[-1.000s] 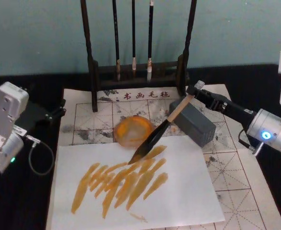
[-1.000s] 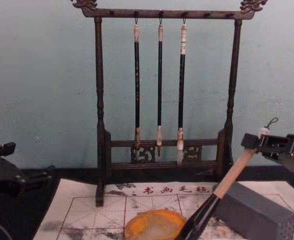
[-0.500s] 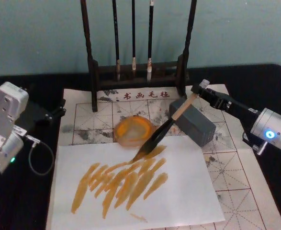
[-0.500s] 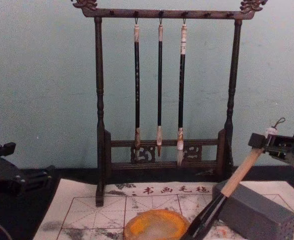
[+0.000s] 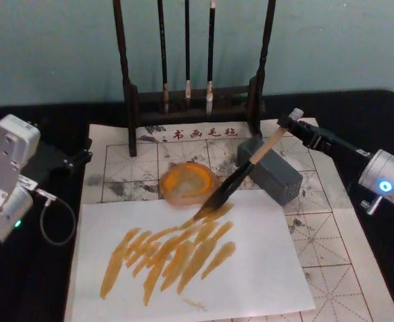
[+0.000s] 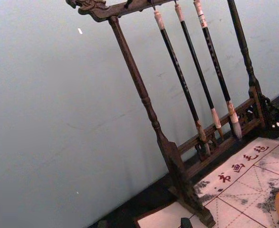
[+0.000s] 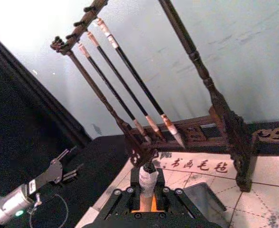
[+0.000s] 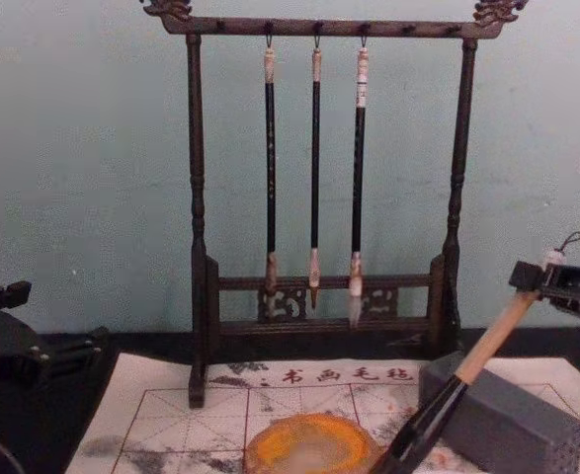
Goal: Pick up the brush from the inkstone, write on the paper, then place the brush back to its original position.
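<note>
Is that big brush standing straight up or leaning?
Leaning: the brush slants from the right gripper down across the grey block, bristles at its lower end.

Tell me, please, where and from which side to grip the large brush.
Grip the brush by its wooden upper handle, from the robot's right: it slants up rightward, bristles low. The right gripper holds there; the left gripper sits parked at left.

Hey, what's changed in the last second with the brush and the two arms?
The right hand, shut on the brush, moved to the robot's right, dragging the tip across the paper toward its far edge by the orange dish. Nothing was let go. The left hand, grey block and rack stayed put.
</note>
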